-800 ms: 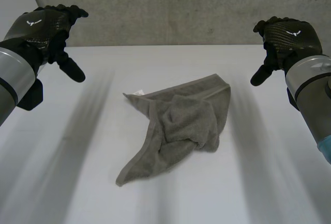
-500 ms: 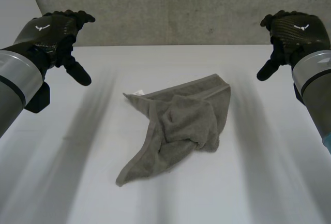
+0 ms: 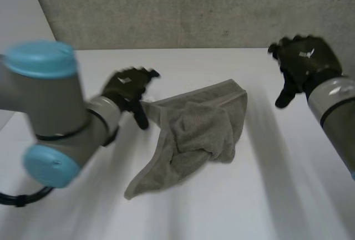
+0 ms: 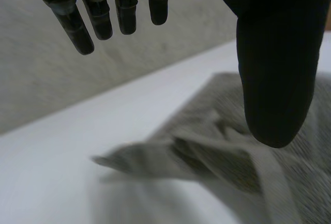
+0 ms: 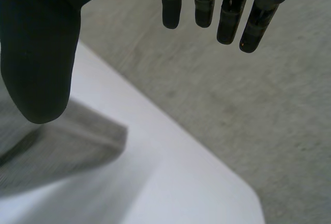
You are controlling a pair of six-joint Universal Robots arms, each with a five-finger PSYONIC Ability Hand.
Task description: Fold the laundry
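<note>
Left hand (image 3: 126, 87) swung beside towel (image 3: 199, 129), fingers (image 4: 72, 25) straight

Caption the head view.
Open left hand at a corner of the crumpled grey towel on the white table; open right hand hovers apart.

On the left hand (image 3: 128, 87) fingers hang straight, thumb apart; right hand (image 3: 302, 62) likewise.
</note>
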